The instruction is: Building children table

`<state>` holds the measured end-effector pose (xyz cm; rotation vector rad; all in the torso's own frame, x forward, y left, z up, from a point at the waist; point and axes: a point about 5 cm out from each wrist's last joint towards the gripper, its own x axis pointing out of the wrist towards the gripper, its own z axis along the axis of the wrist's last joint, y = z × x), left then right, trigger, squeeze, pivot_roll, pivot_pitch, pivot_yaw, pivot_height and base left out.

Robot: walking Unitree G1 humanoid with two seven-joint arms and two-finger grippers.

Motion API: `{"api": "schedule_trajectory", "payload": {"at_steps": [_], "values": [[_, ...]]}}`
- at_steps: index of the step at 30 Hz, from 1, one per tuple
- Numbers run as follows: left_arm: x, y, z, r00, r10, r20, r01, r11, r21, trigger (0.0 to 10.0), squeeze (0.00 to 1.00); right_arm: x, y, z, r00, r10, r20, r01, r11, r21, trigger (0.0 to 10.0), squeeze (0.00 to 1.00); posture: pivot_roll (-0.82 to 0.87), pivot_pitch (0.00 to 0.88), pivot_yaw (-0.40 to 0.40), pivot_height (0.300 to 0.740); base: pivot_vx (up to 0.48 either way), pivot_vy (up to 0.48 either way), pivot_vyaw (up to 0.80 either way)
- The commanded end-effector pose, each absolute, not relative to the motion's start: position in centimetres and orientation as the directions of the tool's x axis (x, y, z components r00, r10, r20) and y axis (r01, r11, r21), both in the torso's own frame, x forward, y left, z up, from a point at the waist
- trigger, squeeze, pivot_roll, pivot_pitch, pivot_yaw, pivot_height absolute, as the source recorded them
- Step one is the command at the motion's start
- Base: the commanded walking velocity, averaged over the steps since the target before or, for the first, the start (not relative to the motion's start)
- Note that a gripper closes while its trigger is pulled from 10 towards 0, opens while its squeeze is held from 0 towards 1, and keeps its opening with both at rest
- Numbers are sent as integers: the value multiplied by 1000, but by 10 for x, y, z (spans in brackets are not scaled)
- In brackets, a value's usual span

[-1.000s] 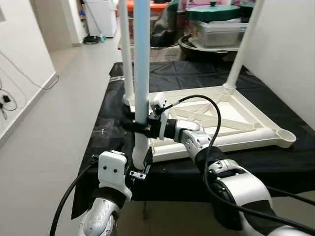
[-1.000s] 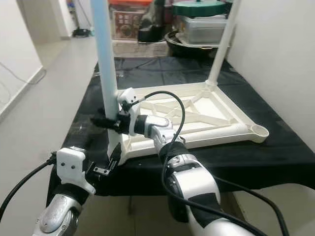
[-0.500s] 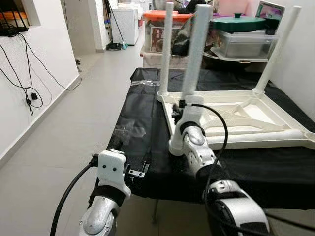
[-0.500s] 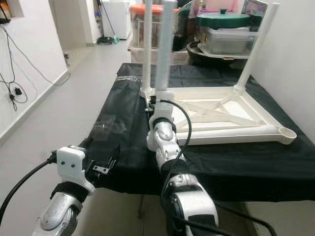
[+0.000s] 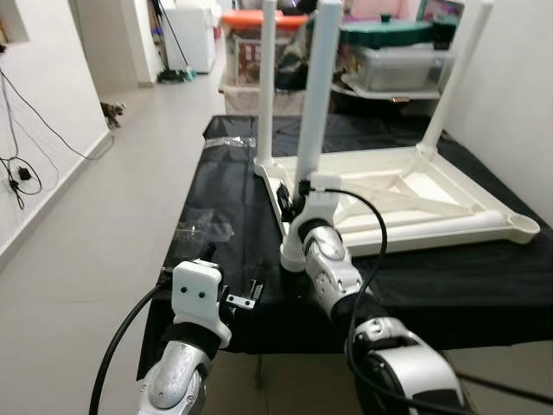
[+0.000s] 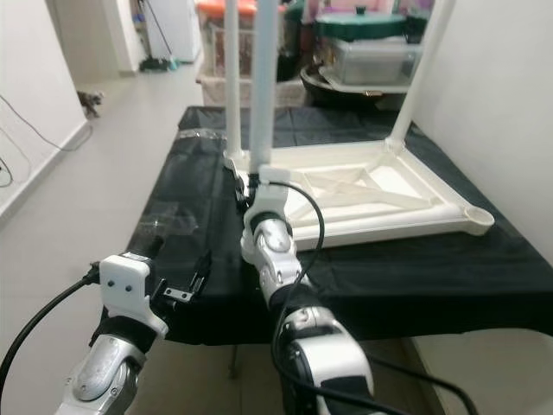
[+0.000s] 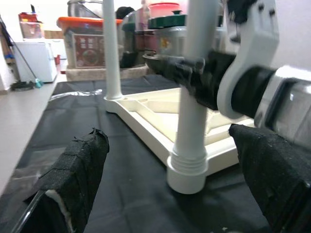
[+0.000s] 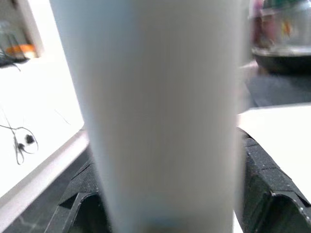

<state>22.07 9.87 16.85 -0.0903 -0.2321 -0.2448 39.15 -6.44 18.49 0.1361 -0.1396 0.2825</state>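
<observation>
The white children's table (image 5: 406, 203) lies upside down on a black-covered table (image 5: 233, 199). Three white legs stand up from its corners: the far left leg (image 5: 266, 78), the far right leg (image 5: 458, 78) and the near left leg (image 5: 315, 104). The near right corner socket (image 5: 524, 226) holds no leg. My right gripper (image 5: 292, 197) is shut on the near left leg (image 8: 160, 111) low down, just above its socket, one black finger (image 8: 77, 208) on each side. My left gripper (image 5: 248, 296) hangs open at the black table's front edge, apart from that leg (image 7: 192, 107).
Crumpled clear plastic (image 5: 203, 232) lies on the black cloth to the left. Storage bins and a lidded pot (image 5: 389, 47) stand behind the table. A white wall (image 5: 518, 95) runs close on the right. Open floor (image 5: 104, 225) stretches left, with a small animal (image 5: 108, 111) far back.
My right arm now reaches straight ahead instead of across from the right. The right gripper keeps its hold on the near leg. The left gripper stays at the front edge.
</observation>
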Motion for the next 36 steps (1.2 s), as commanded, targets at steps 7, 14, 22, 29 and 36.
{"api": "schedule_trajectory", "payload": {"at_steps": [7, 14, 22, 29, 36], "values": [[222, 97, 165, 943, -239, 231, 259, 964, -61, 10000, 0, 393, -61, 195, 719, 685, 117, -694, 699, 172, 10000, 0, 5, 0, -33, 740, 0, 0, 0], [223, 98, 166, 943, -237, 232, 256, 965, -54, 10000, 0, 378, -51, 197, 341, 938, 62, -931, 327, 165, 10000, 0, 5, 0, -33, 740, 0, 0, 0], [222, 99, 166, 945, -229, 234, 248, 967, -52, 10000, 0, 363, -35, 196, 49, 997, 54, -982, 38, 184, 10000, 0, 39, 0, -54, 740, 0, 0, 0], [222, 99, 166, 945, -229, 233, 247, 967, -54, 10000, 0, 366, -30, 192, 146, 989, 24, -979, 141, 150, 0, 0, 36, 0, -51, 740, 0, 0, 0], [221, 98, 165, 946, -229, 229, 249, 967, -59, 10000, 0, 398, -60, 185, 799, 601, -26, -595, 796, 110, 0, 0, 29, 0, -45, 740, 0, 0, 0]]}}
